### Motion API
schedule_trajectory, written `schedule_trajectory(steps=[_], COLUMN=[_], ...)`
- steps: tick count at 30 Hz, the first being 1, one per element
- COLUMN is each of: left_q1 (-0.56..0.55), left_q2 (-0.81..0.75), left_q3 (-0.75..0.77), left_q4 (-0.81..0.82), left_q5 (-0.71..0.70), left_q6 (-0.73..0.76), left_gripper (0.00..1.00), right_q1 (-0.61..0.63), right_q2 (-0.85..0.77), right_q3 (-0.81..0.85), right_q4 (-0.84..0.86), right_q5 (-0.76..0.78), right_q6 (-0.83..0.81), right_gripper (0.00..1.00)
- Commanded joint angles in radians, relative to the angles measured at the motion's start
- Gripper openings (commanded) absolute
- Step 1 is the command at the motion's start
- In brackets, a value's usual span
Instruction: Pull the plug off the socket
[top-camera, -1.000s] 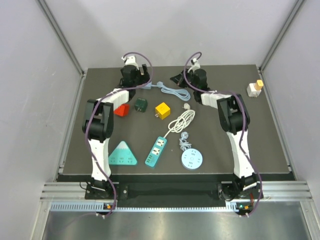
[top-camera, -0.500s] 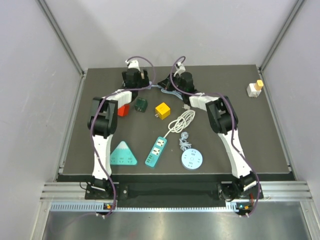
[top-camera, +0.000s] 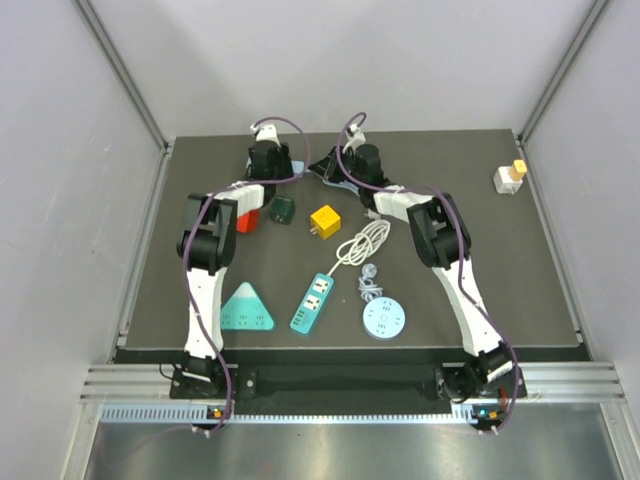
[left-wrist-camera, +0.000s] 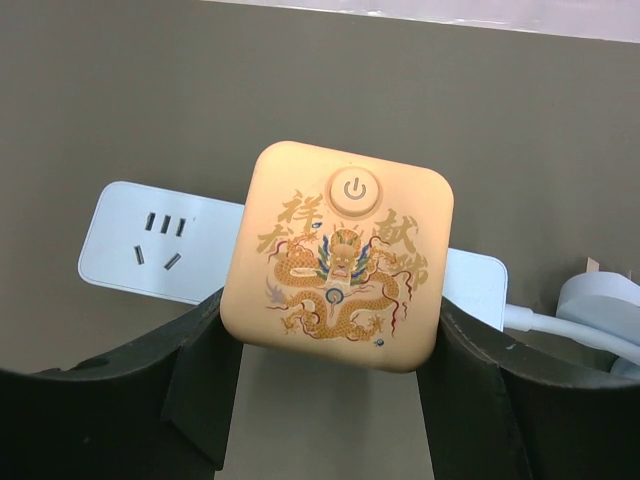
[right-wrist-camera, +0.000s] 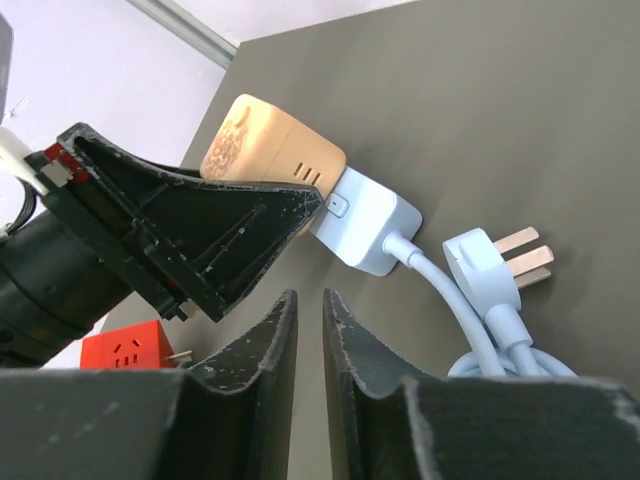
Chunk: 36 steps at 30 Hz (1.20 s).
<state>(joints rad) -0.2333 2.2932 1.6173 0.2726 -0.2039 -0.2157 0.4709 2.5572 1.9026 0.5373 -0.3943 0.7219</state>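
**Item 1, left gripper (left-wrist-camera: 330, 312).** We found its 2 black fingers (left-wrist-camera: 195, 370) pressed against opposite sides of the orange plug (left-wrist-camera: 338, 255), holding it. The plug, printed with a dragon and a round power button, sat between the jaws. It was still seated in the pale blue socket strip (left-wrist-camera: 150, 240) behind it. The strip lay flat on the dark table (left-wrist-camera: 300, 80) and ran out past the fingers on both sides.

**Item 2, right gripper (right-wrist-camera: 308, 300).** We noted its fingers parted by a narrow slit, holding nothing. Just ahead lay the strip's end and its cable (right-wrist-camera: 437, 282). A loose 3-pin plug (right-wrist-camera: 485, 262) lay further right, and a red cube (right-wrist-camera: 125, 350) lay off to the left.
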Motion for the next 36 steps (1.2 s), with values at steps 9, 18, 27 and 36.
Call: schedule_trajectory(steps=[9, 18, 27, 36], left_q1=[-0.024, -0.078, -0.095, -0.13], left_q2=[-0.106, -0.129, -0.173, -0.156], left_q3=[-0.085, -0.077, -0.105, -0.046], left_q4=[0.131, 0.129, 0.132, 0.027], left_q5=[0.043, 0.011, -0.229, -0.368], left_q6=[-0.102, -0.085, -0.243, -0.336], left_gripper=[0.0, 0.0, 0.0, 0.0], right_q1=[0.005, 0.008, 0.008, 0.009], right_q2=[0.034, 0.066, -0.024, -0.109], right_q3=[0.072, 0.104, -0.036, -0.157], right_q4=[0.013, 0.018, 0.05, 0.061], right_q5=[-0.015, -0.02, 0.06, 0.127], right_q6=[0.054, 0.09, 0.143, 0.183], right_gripper=[0.23, 0.32, 0.4, 0.47])
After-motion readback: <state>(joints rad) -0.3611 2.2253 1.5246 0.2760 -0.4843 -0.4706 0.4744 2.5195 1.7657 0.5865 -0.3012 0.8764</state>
